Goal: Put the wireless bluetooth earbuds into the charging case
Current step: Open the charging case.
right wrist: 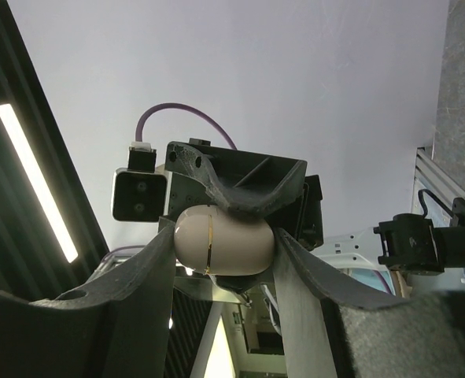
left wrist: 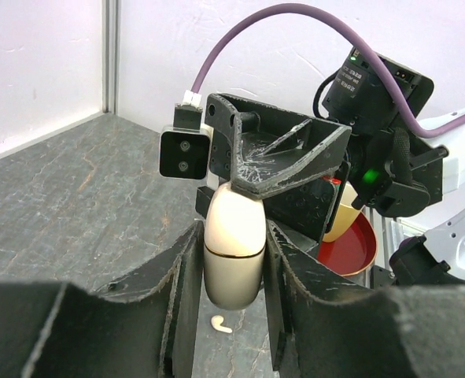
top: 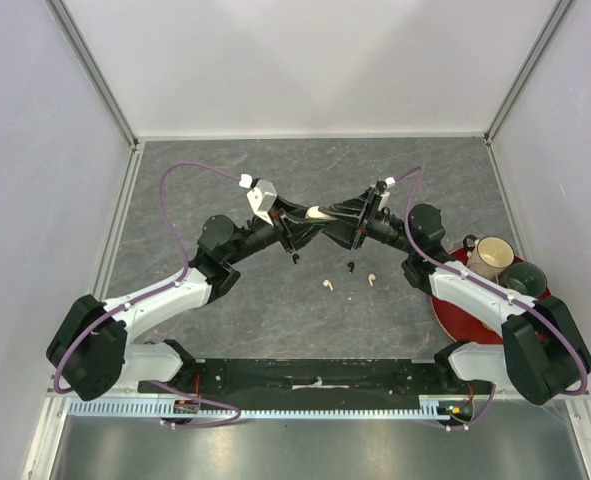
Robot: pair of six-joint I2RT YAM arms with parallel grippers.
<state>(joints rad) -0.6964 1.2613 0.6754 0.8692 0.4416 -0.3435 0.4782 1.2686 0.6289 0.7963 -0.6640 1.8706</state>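
A cream charging case with a gold seam hangs closed above the middle of the table, between both grippers. My left gripper has its fingers against the two long sides of the case. My right gripper grips the same case from the opposite side, across its ends. On the table below lie two white earbuds and two black earbuds. One white earbud shows under the case in the left wrist view.
A red plate sits at the right with a cream mug and a green cup on it, beside the right arm. White walls enclose the table on three sides.
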